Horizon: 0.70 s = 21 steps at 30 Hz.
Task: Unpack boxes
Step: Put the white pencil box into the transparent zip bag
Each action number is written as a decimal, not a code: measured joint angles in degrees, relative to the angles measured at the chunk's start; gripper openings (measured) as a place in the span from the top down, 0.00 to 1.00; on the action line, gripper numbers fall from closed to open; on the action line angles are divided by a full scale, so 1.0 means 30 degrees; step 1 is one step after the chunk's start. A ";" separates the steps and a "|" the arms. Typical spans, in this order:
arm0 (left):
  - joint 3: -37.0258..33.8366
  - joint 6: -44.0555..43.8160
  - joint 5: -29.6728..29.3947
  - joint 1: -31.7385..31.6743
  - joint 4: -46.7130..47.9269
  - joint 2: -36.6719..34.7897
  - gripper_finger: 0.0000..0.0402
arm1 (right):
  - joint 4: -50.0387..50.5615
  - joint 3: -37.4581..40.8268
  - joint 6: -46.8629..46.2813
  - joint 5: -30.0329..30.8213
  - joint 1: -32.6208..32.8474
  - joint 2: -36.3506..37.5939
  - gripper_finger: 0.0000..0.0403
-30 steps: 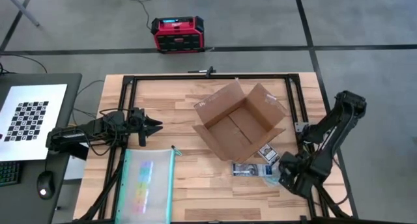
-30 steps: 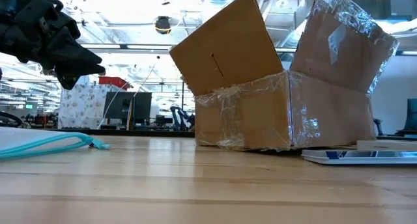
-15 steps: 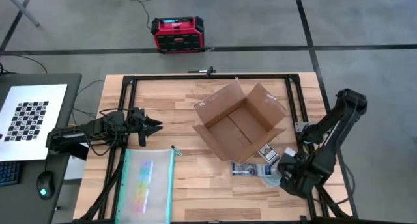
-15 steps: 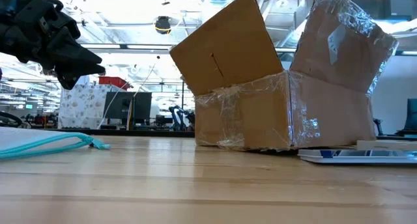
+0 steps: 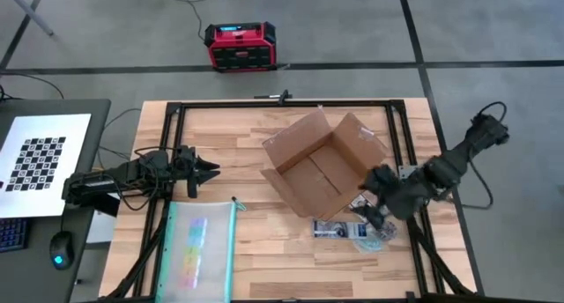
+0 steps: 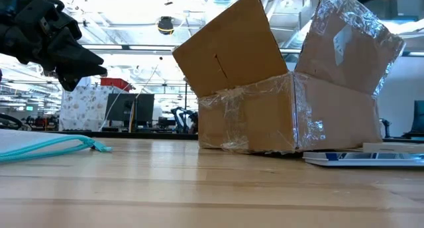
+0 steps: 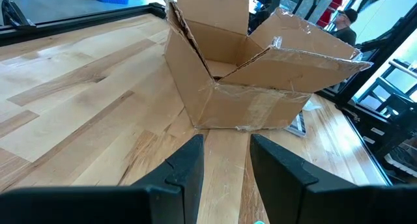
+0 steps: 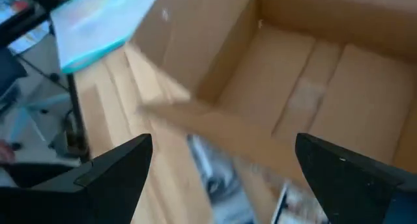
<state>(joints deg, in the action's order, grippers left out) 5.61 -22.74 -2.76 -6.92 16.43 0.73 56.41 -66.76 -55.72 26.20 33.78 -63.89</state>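
Observation:
The brown cardboard box (image 5: 322, 165) stands on its bottom mid-table, its four flaps spread open and clear tape shining on its walls (image 6: 291, 115). In the right wrist view its floor (image 8: 313, 100) shows bare. My right gripper (image 5: 372, 213) hovers open by the box's near right side, above flat packets (image 5: 342, 229); its fingers (image 8: 117, 165) are spread wide. My left gripper (image 5: 208, 171) waits open left of the box, pointing at it (image 7: 227, 165), and shows high up in the low view (image 6: 63, 42).
A clear teal-edged pouch (image 5: 201, 250) lies near the table's near left edge. Flat printed packets (image 6: 361, 158) lie beside the box's near right corner. A black frame rail (image 5: 282, 104) rings the table. A red and black case (image 5: 236, 46) sits on the floor beyond the far edge.
My right arm has swung from the table's near right corner toward the box, and its gripper now hangs over the packets beside the box's near right side, looking into the box. The box and my left arm have stayed still.

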 joint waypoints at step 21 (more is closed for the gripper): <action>0.0000 0.0000 0.0000 -0.0002 0.0000 0.0007 0.73 | -0.0597 0.0678 0.1411 -0.7415 -0.4827 -0.7511 0.09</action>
<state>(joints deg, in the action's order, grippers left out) 5.61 -22.74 -2.76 -6.92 16.43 0.75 54.62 -64.73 -51.48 3.96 19.30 -86.43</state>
